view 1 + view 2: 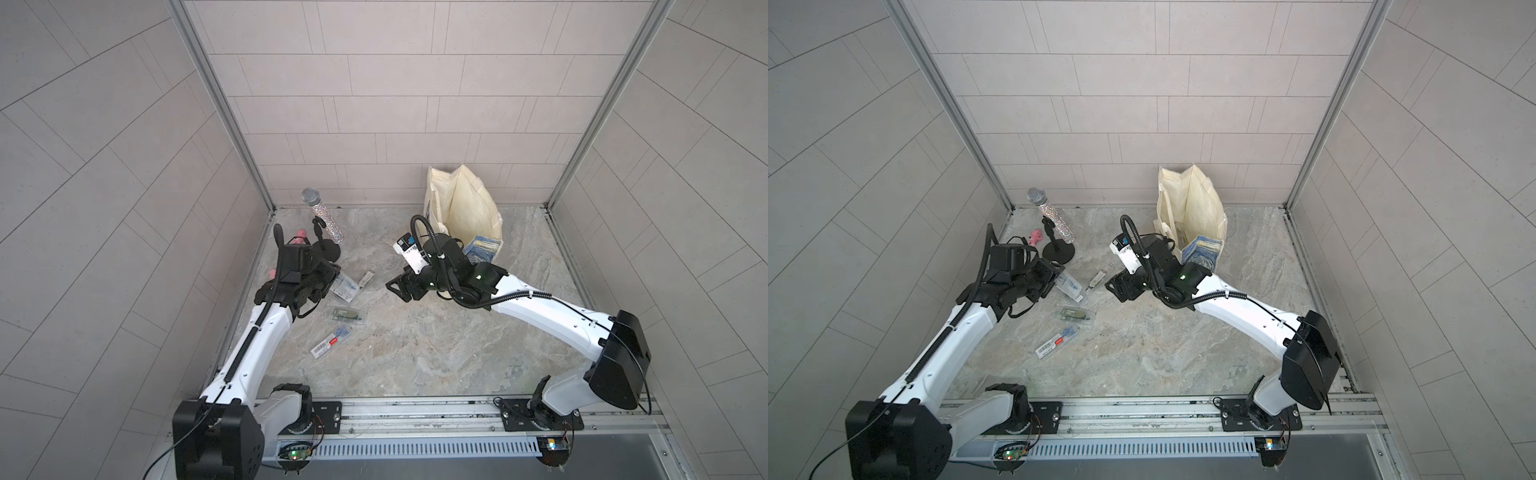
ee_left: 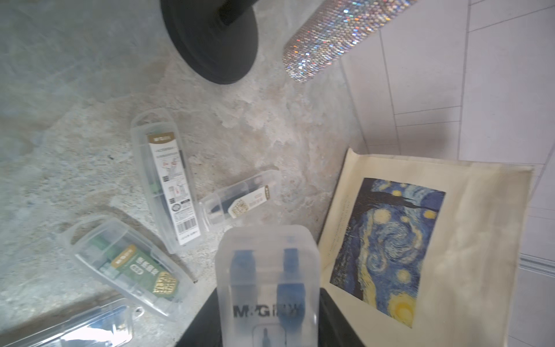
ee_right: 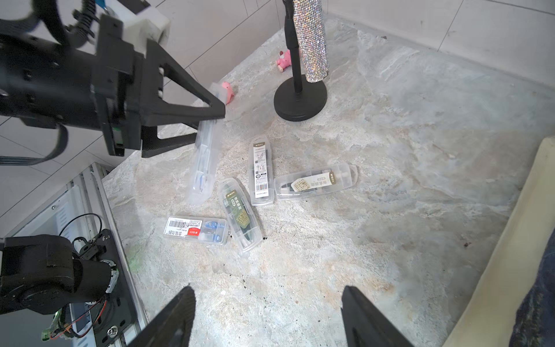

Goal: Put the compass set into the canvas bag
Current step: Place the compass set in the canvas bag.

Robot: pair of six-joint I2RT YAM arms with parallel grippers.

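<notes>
In both top views the left gripper (image 1: 329,282) is clenched on the frosted clear plastic compass set case (image 1: 347,287), well apart from the tall cream canvas bag (image 1: 463,208). The right gripper (image 1: 397,286), released and empty, stands between them and could block the carry. The bag's soft mouth may fold.

Left wrist view: the smooth case might slide out forwards.

Right wrist view: pinched at one end, the case hangs tilted, so it may pivot loose.

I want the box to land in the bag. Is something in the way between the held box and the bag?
Maybe. In both top views the right arm reaches across in front of the canvas bag, between it and the compass case in the left pincer.
</notes>
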